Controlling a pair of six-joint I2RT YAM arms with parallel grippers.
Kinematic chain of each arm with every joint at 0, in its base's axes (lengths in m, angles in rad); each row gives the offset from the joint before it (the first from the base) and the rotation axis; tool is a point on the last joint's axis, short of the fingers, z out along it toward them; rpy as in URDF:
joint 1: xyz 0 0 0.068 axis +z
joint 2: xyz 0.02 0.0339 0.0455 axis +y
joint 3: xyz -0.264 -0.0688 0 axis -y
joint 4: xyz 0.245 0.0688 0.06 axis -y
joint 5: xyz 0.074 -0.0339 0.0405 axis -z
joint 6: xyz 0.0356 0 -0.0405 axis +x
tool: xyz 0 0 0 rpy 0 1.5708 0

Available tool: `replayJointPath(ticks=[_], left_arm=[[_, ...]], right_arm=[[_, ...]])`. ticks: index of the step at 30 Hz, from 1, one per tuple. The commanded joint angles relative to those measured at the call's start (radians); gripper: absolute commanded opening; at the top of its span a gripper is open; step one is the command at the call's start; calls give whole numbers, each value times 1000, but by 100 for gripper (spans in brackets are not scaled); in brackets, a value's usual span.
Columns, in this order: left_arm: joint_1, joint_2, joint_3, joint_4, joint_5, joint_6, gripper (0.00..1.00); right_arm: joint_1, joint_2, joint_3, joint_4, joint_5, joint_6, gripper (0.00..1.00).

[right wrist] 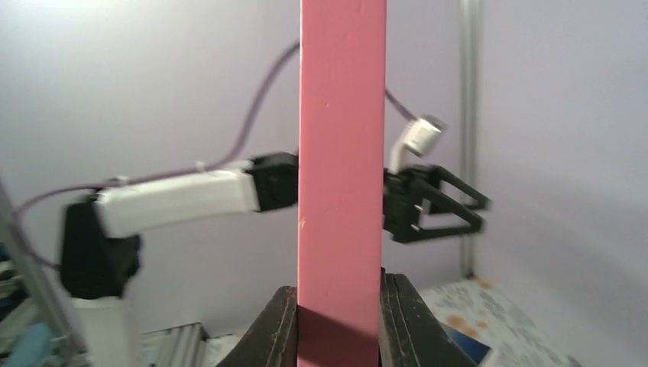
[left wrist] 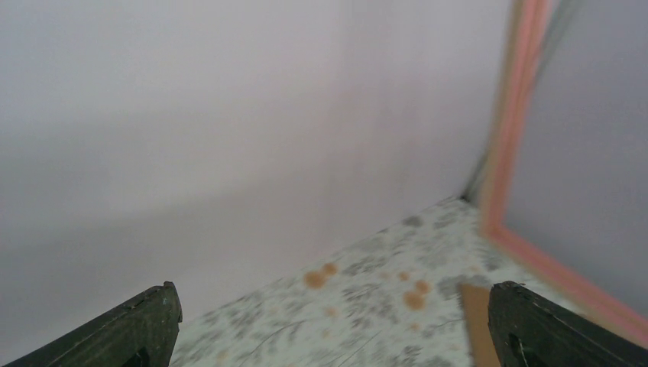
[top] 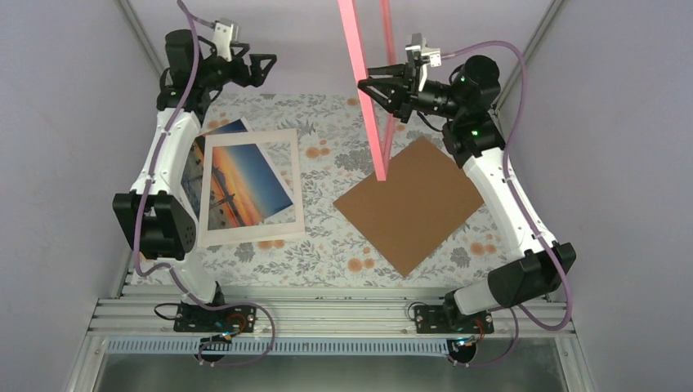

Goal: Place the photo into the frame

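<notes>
Gripping frame (top: 360,57) by its pink rail with right hand (top: 374,86), standing it on edge, lower corner down by brown backing board (top: 409,200). Hovering left hand (top: 266,69) spread wide, empty. Noting photo (top: 243,184) flat on table (top: 327,245) under cream mat board (top: 295,167), well apart from frame. Judging task early: photo not yet lifted or inserted.

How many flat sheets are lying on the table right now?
3: the photo at left, the cream mat board over it, the brown backing board at right. More could hide beneath.
</notes>
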Motion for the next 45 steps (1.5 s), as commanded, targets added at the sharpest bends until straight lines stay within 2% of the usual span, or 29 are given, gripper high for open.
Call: replayJointPath(ticks=[1, 5, 10, 13, 20, 24, 28, 32, 37, 39, 42, 43, 45], left_arm=[[-61, 24, 57, 126, 198, -97, 100], [-115, 51, 109, 144, 217, -104, 100], [-147, 99, 160, 190, 243, -130, 100], [-154, 130, 196, 240, 278, -143, 100], [-155, 197, 239, 288, 253, -158, 99], [-153, 236, 261, 348, 292, -205, 97], [-160, 284, 256, 524, 398, -354, 89], [-171, 311, 262, 583, 413, -402, 76], [-160, 302, 244, 620, 427, -431, 47], [-157, 294, 237, 633, 428, -443, 34], [-148, 277, 226, 625, 416, -445, 6], [-143, 268, 219, 619, 409, -445, 3], [-128, 248, 200, 605, 396, -449, 2]], right_arm=[[20, -6, 21, 432, -162, 236, 4], [46, 28, 31, 622, -219, 418, 3], [93, 61, 57, 747, -254, 528, 3], [113, 90, 86, 832, -255, 608, 3], [116, 174, 167, 1053, -212, 901, 3], [115, 193, 195, 1064, -188, 929, 3], [115, 213, 205, 1083, -174, 951, 3], [114, 236, 213, 1087, -162, 959, 3], [110, 233, 205, 1052, -159, 933, 3], [107, 232, 190, 1044, -163, 927, 3], [88, 233, 185, 1002, -163, 908, 6], [76, 231, 180, 984, -164, 894, 8], [46, 226, 169, 928, -163, 858, 14]])
